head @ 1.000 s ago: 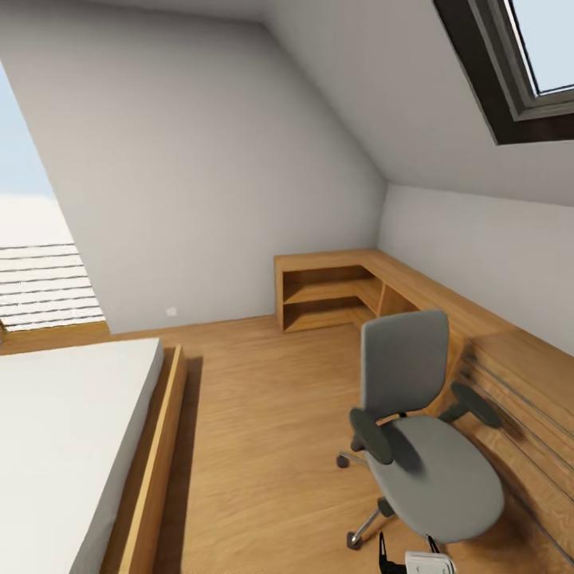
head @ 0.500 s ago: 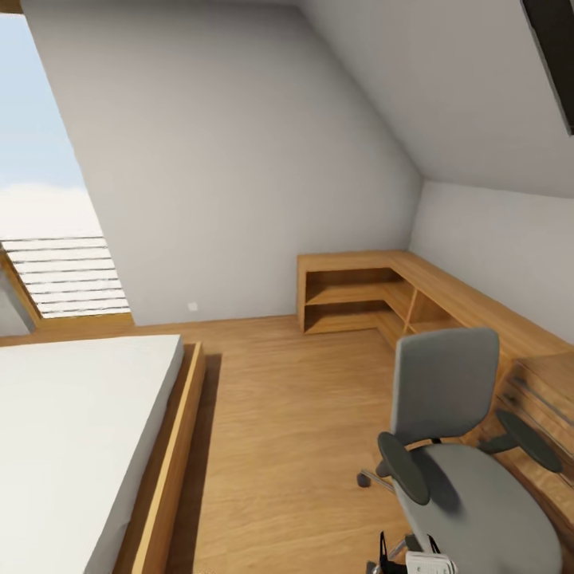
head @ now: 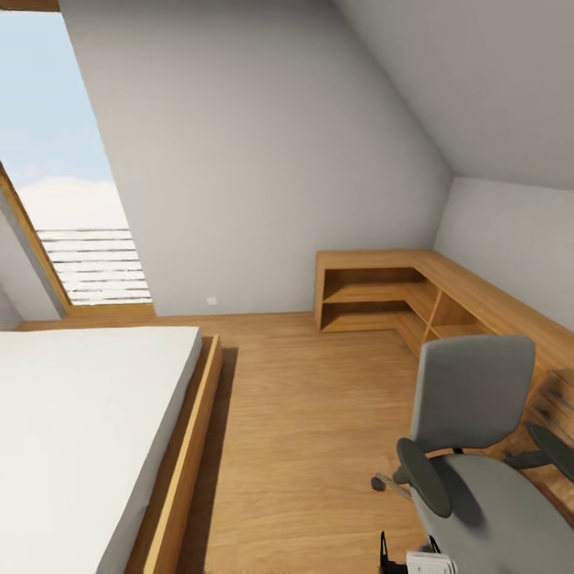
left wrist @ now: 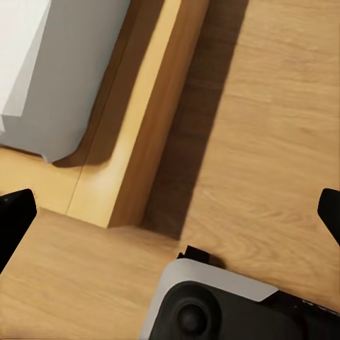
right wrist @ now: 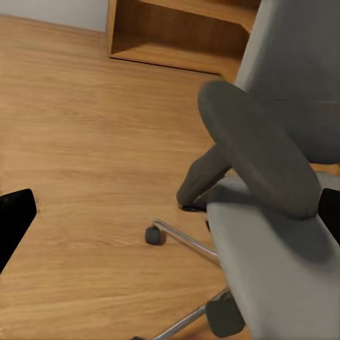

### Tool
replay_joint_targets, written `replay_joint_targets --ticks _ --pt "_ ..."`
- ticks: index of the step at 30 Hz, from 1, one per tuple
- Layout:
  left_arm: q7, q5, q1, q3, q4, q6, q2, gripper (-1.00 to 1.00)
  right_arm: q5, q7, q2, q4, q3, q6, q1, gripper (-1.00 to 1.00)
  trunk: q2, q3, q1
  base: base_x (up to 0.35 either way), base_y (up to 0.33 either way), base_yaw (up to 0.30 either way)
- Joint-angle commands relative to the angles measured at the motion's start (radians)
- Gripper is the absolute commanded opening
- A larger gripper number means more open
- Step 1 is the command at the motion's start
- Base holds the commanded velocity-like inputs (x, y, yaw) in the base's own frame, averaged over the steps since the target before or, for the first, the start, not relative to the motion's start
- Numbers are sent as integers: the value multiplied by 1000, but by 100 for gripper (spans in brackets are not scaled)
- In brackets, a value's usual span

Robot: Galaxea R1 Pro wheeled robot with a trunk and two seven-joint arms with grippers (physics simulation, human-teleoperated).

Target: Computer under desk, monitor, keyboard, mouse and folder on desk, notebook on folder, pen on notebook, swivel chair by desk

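Ahead of the right jaws stands the grey padded swivel chair point(right wrist: 283, 234) with black armrests and a chrome star base, on the wooden floor point(head: 311, 446); its seat is bare. Those right jaws point(right wrist: 170, 212) stand wide apart, dark fingertips point(right wrist: 14, 216) at either side of the wrist picture. Beyond the chair, a low light-wood corner cabinet point(head: 375, 295) runs along the walls. The left jaws point(left wrist: 170, 219) also stand apart, over the floor just beside the wooden frame of a white-mattressed bed point(left wrist: 142, 120).
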Motion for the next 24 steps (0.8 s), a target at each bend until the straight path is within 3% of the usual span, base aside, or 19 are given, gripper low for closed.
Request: replay_joint_targets --ticks 1,19,24 --pt "8 6 0 -8 -2 -2 1 100 -4 -6 1 2 9 -2 -1 100 -2 -3 1 2 0 165" --pt "8 6 0 -8 -2 -2 1 100 -4 -6 0 2 9 -2 -1 100 -2 -23 1 2 0 156" --pt "8 4 0 -7 -2 -3 0 100 -4 -6 -5 2 9 -2 -1 100 -2 -26 1 155 0 63"
